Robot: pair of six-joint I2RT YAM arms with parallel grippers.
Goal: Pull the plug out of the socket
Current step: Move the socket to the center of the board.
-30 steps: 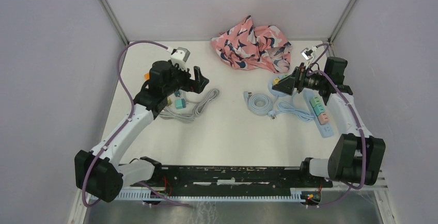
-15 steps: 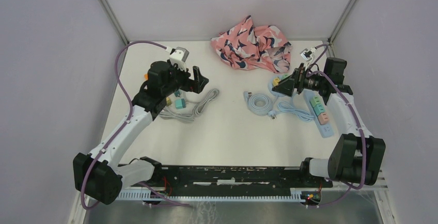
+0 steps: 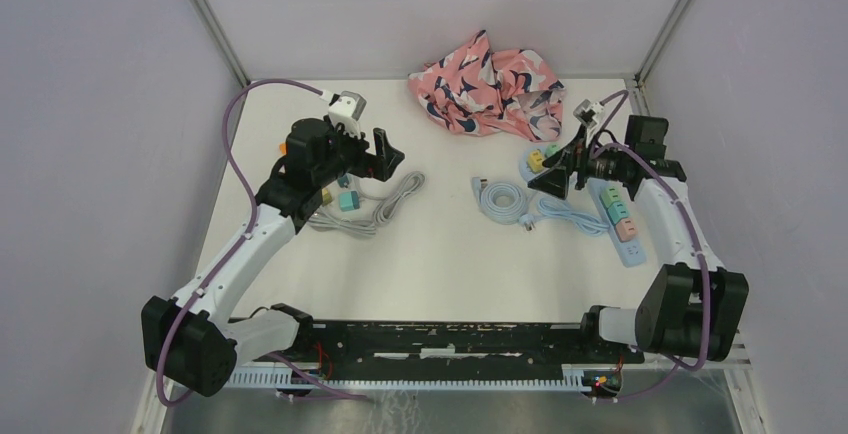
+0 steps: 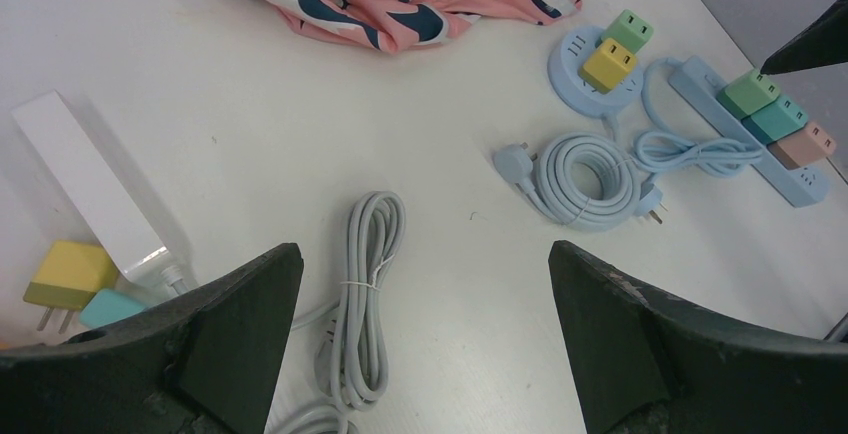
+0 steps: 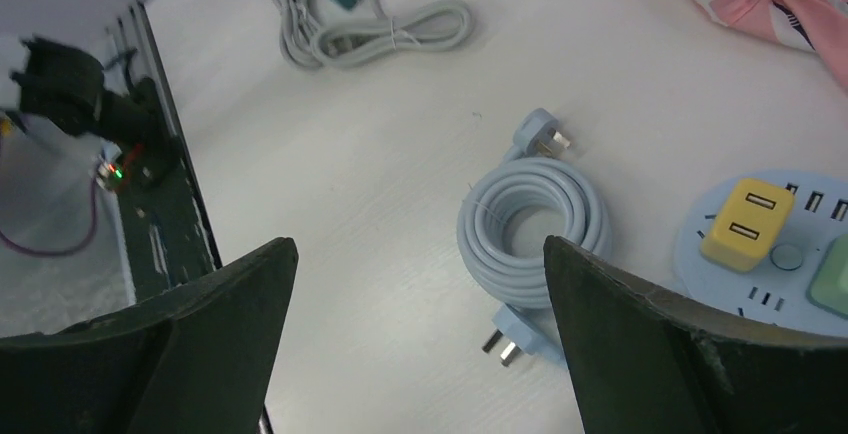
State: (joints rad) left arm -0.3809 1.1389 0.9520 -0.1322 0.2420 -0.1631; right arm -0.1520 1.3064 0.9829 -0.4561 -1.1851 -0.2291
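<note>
A round blue socket (image 4: 580,94) carries a yellow plug (image 4: 609,62) and a green plug (image 4: 630,30). To its right, a long blue power strip (image 4: 700,84) holds green, teal and pink plugs (image 4: 780,114). My right gripper (image 3: 553,172) hovers open well above the table, near the round socket (image 3: 527,169). In the right wrist view the yellow plug (image 5: 745,224) lies beyond the right finger, with nothing held between the jaws (image 5: 420,242). My left gripper (image 3: 390,157) stands open over the table's left half, above a grey cable bundle (image 4: 365,284). Its jaws (image 4: 422,249) are empty.
A coiled blue cable (image 3: 505,199) with loose plug ends lies left of the round socket. A pink patterned cloth (image 3: 488,84) sits at the back. A white power strip (image 4: 90,189) with loose yellow (image 4: 65,272) and teal plugs lies at the left.
My right gripper has turned a little, near the round socket. The left arm has barely moved. Both grippers stay open.
</note>
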